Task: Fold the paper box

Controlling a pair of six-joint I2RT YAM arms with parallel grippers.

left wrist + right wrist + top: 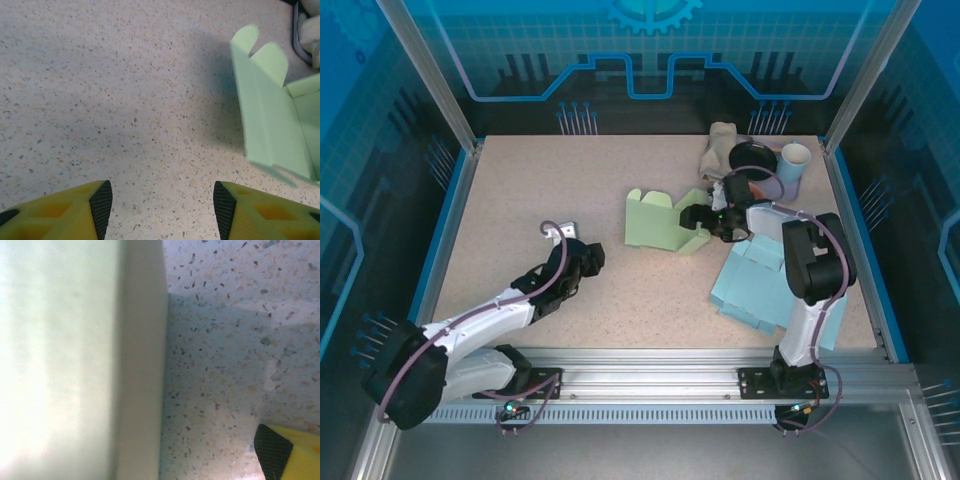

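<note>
A half-formed green paper box (663, 222) stands just right of centre on the speckled table (520, 190), with the right gripper (700, 217) at its right-hand edge. From the right wrist, a pale green wall of the box (75, 360) takes the left of the frame. One black-padded finger (274, 449) at lower right stands clear of it, so the jaws are wide apart with nothing clamped.

The left gripper (586, 260) hangs at lower left of centre, well apart from the box. Its fingers (101, 206) are spread over bare table. The box (270, 120) sits at the right edge of that frame, two rounded tabs upright.

The likely trouble is that nothing braces the box. A push or squeeze from the right arm could slide the light card across the table instead of folding it. It could also crease a panel off its score line, or let a flap spring back. A flat light blue box (760, 285) lies at lower right. A beige cloth (720, 148), black round dish and light blue cup (793, 163) crowd the upper right — all near enough to snag a wide swing.

No brand, label or legible writing appears on the box or table. The back wall (650, 60) carries only line graphics.
</note>
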